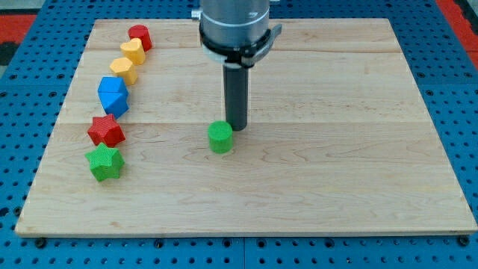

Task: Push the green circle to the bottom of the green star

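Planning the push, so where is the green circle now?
The green circle sits near the board's middle, just left of and below my tip, well to the right of the green star.

We find no readable text, labels, brands, numbers or signs anywhere in this view. The wooden board (299, 187) carries only plain grain, the coloured blocks have bare faces, and the arm's grey housing (234, 22) shows no lettering or markings that we can make out.
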